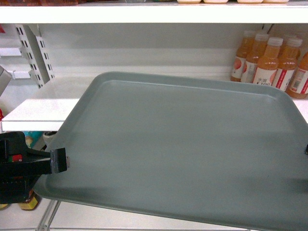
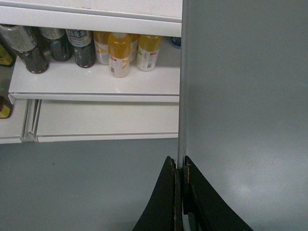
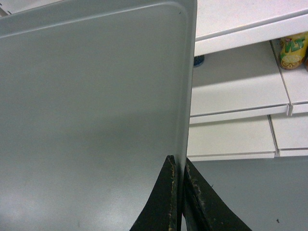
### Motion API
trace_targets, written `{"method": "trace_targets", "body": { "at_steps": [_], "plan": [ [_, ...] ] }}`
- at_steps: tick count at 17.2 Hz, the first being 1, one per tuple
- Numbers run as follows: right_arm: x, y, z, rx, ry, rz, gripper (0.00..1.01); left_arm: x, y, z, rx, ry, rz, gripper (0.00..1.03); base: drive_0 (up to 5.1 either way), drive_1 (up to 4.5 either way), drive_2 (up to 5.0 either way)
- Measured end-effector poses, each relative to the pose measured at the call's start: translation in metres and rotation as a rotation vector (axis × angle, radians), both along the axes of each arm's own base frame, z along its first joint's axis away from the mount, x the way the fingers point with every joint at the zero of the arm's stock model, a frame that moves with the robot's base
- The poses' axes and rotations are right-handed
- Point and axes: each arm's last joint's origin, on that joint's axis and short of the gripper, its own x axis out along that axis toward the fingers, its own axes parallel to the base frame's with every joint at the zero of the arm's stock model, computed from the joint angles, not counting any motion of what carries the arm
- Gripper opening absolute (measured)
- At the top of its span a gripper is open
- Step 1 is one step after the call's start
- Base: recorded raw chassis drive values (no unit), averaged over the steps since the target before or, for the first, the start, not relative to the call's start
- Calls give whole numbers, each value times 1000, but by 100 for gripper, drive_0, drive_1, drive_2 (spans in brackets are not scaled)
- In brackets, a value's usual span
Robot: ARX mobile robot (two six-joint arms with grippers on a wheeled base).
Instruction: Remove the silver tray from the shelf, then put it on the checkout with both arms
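The silver tray [image 1: 183,144] fills most of the head view, a flat grey rectangle held roughly level in front of the white shelf [image 1: 53,103], its far rim over the shelf board. My left gripper [image 1: 62,160] is shut on the tray's left rim; in the left wrist view the fingertips [image 2: 181,166] pinch the edge of the tray [image 2: 245,96]. My right gripper [image 3: 179,166] is shut on the right rim of the tray [image 3: 91,106]; in the head view only a sliver of it shows at the right border. The checkout is out of view.
Orange juice bottles [image 1: 274,62] stand on the shelf at the back right, close to the tray's far corner. An upper shelf board [image 1: 144,12] runs overhead. Lower shelves hold bottles [image 2: 120,53], with grey floor [image 2: 72,183] beneath. Slotted uprights [image 1: 41,53] stand at the left.
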Motion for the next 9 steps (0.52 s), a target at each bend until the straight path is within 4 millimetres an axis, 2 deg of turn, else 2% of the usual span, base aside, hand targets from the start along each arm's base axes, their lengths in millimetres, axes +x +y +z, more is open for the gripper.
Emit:
{"method": "trace_targets", "body": {
  "at_steps": [9],
  "plan": [
    [0,0,0,2,1,0,4,0,0,1,1,-1,1,2,2,-422,427]
  ]
}}
